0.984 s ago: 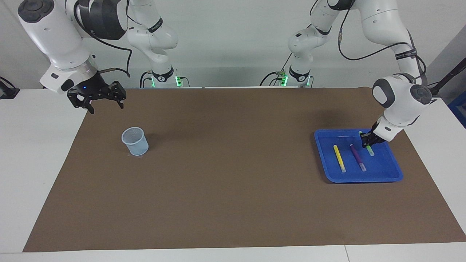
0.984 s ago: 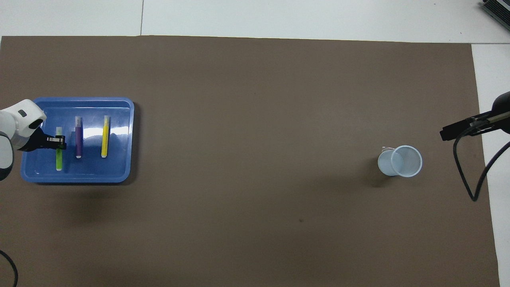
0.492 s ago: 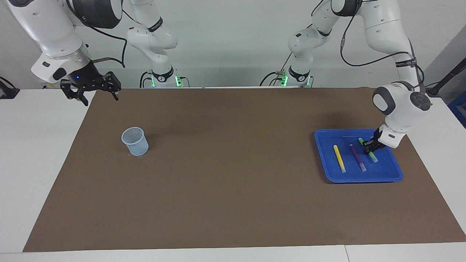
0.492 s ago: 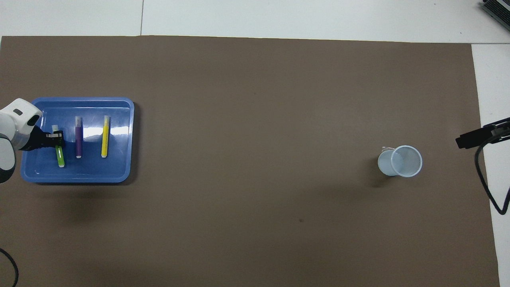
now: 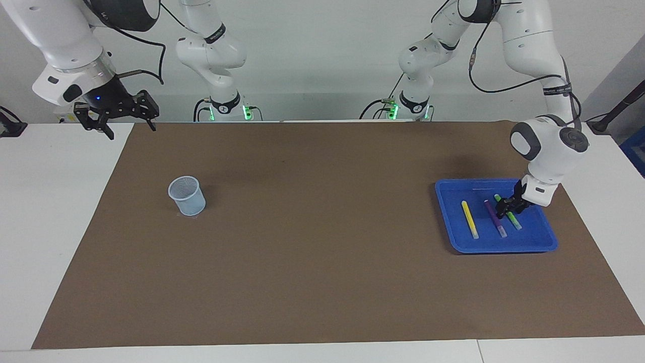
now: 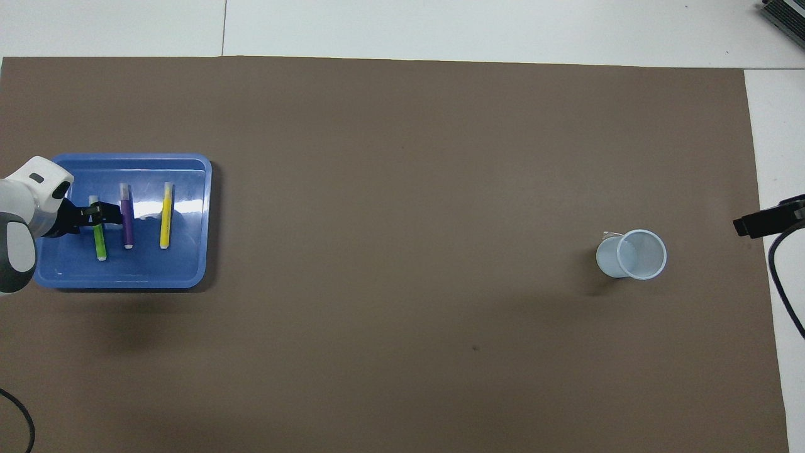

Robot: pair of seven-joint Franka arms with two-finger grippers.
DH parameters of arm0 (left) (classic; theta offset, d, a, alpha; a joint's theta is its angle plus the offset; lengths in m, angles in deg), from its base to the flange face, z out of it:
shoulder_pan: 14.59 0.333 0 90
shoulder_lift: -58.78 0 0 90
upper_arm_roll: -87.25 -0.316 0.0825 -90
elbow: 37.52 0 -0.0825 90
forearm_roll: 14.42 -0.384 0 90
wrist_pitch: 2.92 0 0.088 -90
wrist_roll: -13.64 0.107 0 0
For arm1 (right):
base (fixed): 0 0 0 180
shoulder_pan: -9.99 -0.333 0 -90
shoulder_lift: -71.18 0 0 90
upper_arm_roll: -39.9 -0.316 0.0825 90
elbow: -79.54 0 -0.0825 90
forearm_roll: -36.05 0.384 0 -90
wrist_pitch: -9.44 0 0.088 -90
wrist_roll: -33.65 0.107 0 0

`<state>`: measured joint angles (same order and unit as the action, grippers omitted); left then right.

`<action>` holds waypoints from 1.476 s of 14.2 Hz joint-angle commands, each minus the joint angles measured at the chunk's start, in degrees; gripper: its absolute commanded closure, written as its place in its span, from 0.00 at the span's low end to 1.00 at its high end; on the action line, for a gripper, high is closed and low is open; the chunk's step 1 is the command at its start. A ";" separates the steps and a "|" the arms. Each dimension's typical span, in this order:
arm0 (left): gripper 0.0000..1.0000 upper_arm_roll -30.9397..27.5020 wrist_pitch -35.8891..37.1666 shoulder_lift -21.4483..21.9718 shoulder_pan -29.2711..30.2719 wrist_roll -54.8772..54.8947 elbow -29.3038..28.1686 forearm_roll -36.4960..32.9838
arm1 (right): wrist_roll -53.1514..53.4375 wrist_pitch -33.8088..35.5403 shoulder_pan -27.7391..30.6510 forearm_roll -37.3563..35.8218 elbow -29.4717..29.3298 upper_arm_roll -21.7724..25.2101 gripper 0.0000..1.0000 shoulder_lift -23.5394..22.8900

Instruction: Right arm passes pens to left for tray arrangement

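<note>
Where left gripper (image 5: 508, 205) covers green pen (image 5: 513, 219), grip unclear.

white arms (image 5: 534, 35), black grippers

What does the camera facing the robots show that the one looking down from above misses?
Only the facing view shows much of both arms with their bases, and the right gripper raised over the table's edge, its fingers open. Only the overhead view looks straight down into the cup. Both show the blue tray holding the yellow pen, purple pen and green pen side by side, with the left gripper low over the green one.
</note>
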<state>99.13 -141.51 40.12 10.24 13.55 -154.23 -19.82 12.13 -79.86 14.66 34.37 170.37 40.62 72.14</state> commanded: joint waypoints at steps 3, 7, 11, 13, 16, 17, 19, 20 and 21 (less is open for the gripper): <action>0.00 -0.19 2.43 -0.14 -0.83 -1.41 2.27 -0.49 | 1.74 -3.78 -0.01 -2.45 4.17 -1.06 0.00 1.33; 0.00 0.25 11.29 0.12 -0.83 -1.23 7.80 -0.31 | 8.75 -4.57 0.34 -2.45 3.73 -8.09 0.00 1.07; 0.00 0.52 21.23 0.82 -1.79 -1.50 13.88 5.82 | 10.01 -6.40 0.25 -2.45 4.52 -7.58 0.00 -0.07; 0.00 0.69 24.57 2.13 -2.15 -1.58 15.89 6.19 | 10.54 -6.24 -0.53 -3.33 3.48 -8.18 0.00 -2.17; 0.00 0.95 27.66 5.12 -3.81 -1.67 16.96 6.19 | 10.89 -4.22 -0.19 0.78 3.47 -6.18 0.00 -2.18; 0.00 0.96 28.10 6.35 -4.60 -1.76 16.96 6.19 | 11.33 -3.52 -0.27 1.58 3.47 -5.73 0.00 -2.18; 0.00 0.96 29.33 8.55 -5.92 -1.76 17.05 6.19 | 15.53 -1.32 -0.89 1.50 3.47 -6.08 0.00 -1.66; 0.00 0.96 30.56 9.43 -6.71 -1.76 17.31 6.19 | 15.90 -1.75 -0.80 1.50 3.47 -6.25 0.00 -1.66; 0.00 0.96 31.79 9.87 -7.59 -1.85 18.01 6.19 | 15.90 -1.84 -0.54 1.50 3.56 -6.17 0.00 -1.66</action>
<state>100.71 -112.53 48.21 4.37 12.30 -136.78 -14.23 26.32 -82.44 14.01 34.89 173.76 34.56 69.85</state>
